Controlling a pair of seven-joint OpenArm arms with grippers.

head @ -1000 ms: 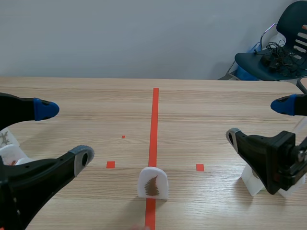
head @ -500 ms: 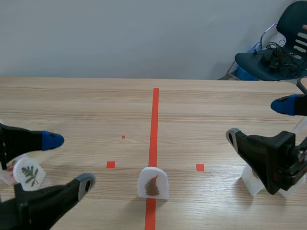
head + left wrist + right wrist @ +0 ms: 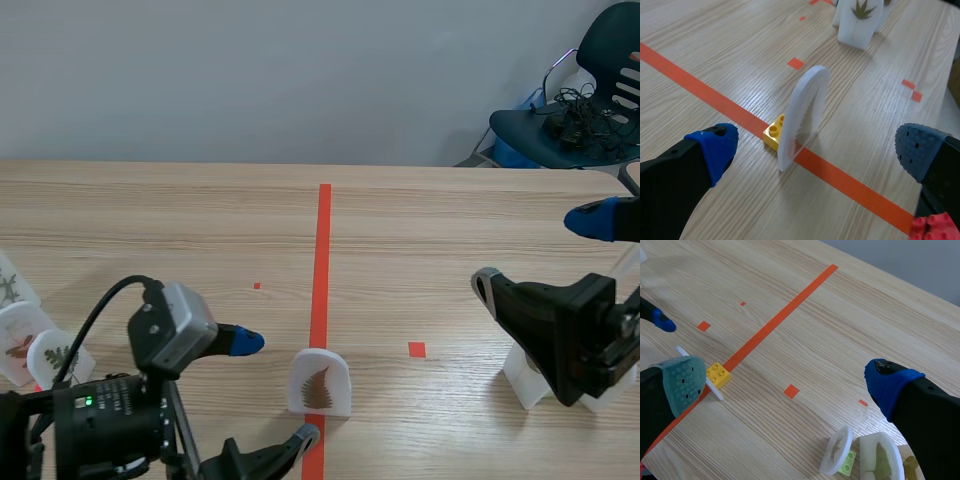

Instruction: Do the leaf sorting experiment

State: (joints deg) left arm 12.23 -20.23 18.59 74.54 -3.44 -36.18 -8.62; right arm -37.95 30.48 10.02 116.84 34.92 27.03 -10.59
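1. Step in hand: approach to grasp the leaf card (image 3: 319, 383), which stands upright on the orange tape line on a yellow brick (image 3: 774, 135).
2. Left claw (image 3: 816, 149) is wide and empty, with the card just ahead of its gap. Right claw (image 3: 785, 382) is wide and empty, well apart.
3. Next: advance and close squarely. The card is thin and likely tippy.
4. In the left wrist view the card is edge-on, so its leaf shows only at a slant. In the scene view the right claw partly hides the cards on that side.

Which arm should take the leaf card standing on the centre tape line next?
Left, I'd judge. The left gripper is open, and in its wrist view the leaf card stands edge-on just ahead, between its fingers. The right gripper, also open, sits off to the side, well clear of the card.
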